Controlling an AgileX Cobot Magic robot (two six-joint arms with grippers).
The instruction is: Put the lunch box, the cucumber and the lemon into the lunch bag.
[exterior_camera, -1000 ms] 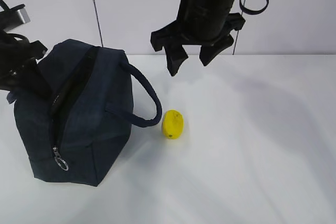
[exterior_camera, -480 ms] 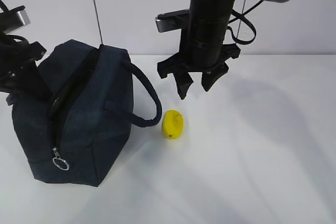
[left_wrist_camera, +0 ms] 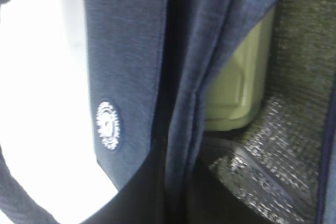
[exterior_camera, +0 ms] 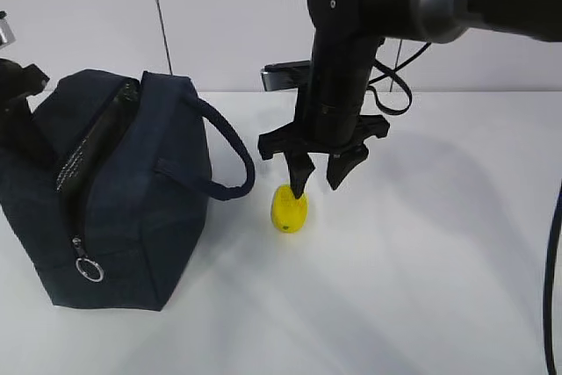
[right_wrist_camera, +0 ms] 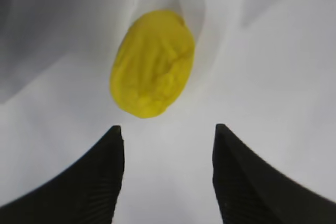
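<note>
The right gripper (exterior_camera: 313, 180) is held spread just above the lemon (exterior_camera: 289, 208), nothing pinched yet, probably lined up for a grab. The lunch bag (exterior_camera: 114, 191) is kept open off to its side, lunch box (left_wrist_camera: 239, 87) seen inside.

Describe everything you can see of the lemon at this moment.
The lemon is small, oval and bright yellow, with a dimpled skin and a dark spot low on its front. It lies on the white table, just right of the lunch bag's handle loop, not touching it. The right gripper hangs open just above it, not gripping.
</note>
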